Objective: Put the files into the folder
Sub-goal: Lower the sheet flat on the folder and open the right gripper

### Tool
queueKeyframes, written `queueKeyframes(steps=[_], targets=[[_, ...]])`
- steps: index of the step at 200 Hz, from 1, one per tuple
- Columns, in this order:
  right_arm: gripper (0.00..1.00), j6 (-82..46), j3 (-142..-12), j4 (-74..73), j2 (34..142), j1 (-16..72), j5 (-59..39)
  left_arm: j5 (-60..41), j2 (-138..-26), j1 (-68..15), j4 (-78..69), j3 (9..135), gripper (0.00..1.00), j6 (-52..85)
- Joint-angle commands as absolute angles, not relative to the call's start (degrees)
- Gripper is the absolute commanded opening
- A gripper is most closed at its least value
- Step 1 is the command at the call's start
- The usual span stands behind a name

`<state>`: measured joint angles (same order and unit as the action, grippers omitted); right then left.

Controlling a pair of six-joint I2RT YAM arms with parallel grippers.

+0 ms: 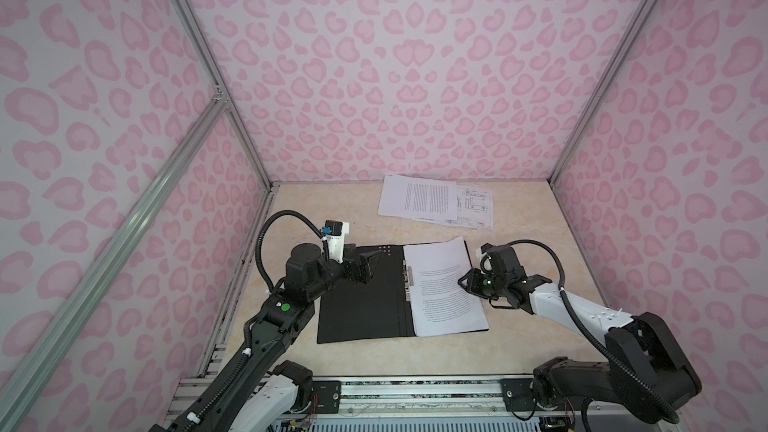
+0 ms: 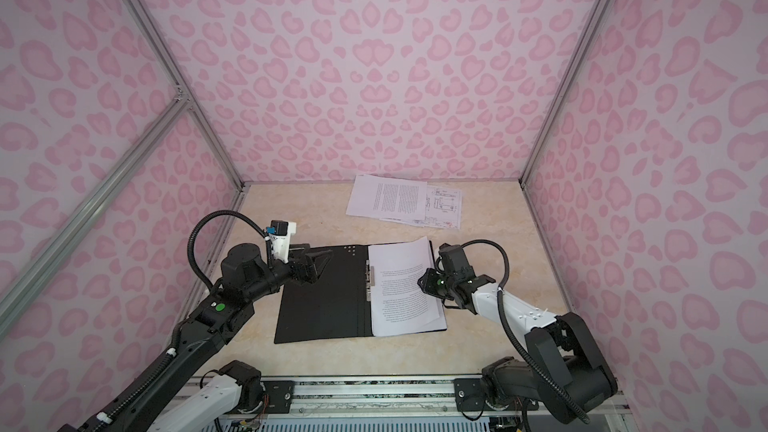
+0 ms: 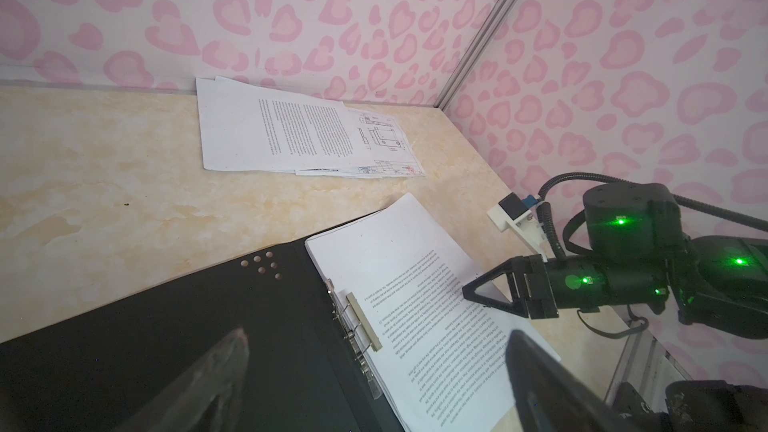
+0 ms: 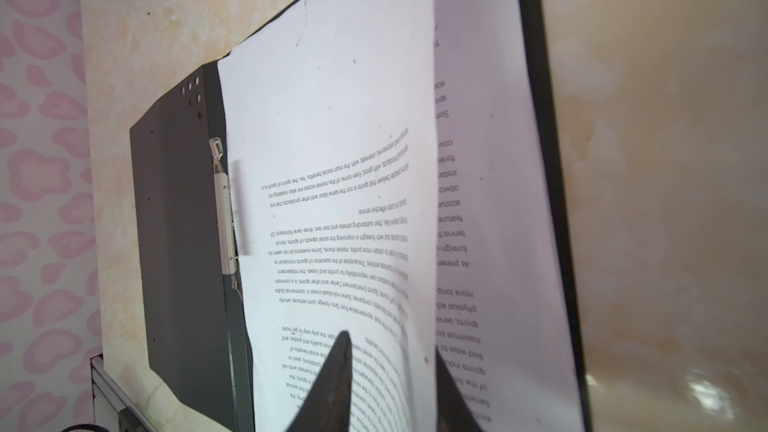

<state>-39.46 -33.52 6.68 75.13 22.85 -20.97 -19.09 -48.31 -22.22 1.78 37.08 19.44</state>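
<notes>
The folder (image 1: 361,309) (image 2: 324,309) lies open on the table, black inside up, with a metal clip (image 3: 363,322) along its spine. Printed files (image 1: 440,288) (image 4: 332,160) rest on its right half. More files (image 1: 432,201) (image 3: 299,135), one a line drawing, lie loose by the back wall. My right gripper (image 1: 467,282) (image 4: 390,342) is at the stack's right edge; its jaws stand apart, with the raised edge of the top sheet between them. My left gripper (image 1: 365,268) (image 3: 376,338) hangs wide open over the folder's bare left half, holding nothing.
Pink patterned walls (image 1: 415,76) close in the beige table (image 1: 340,218) at the back and on both sides. An aluminium rail (image 1: 415,396) with the arm bases runs along the front edge. Bare tabletop lies between the folder and the loose pile.
</notes>
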Motion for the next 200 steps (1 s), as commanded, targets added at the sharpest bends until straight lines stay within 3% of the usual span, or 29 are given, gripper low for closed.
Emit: queueKeyframes(steps=[1, 90, 200], targets=[[0.37, -39.73, -33.2, 8.3, 74.75, 23.11, -18.63, -19.07, -48.21, -22.15, 1.14, 37.88, 0.98, 19.34], [0.62, -40.78, -35.11, 19.57, 74.7, 23.93, -8.7, -18.81, -47.9, -22.17, 1.21, 37.88, 0.98, 19.4], [0.61, -42.01, -34.3, 16.83, 76.4, 25.14, -10.42, -18.87, -47.94, -22.25, 1.31, 37.74, 0.98, 19.45]])
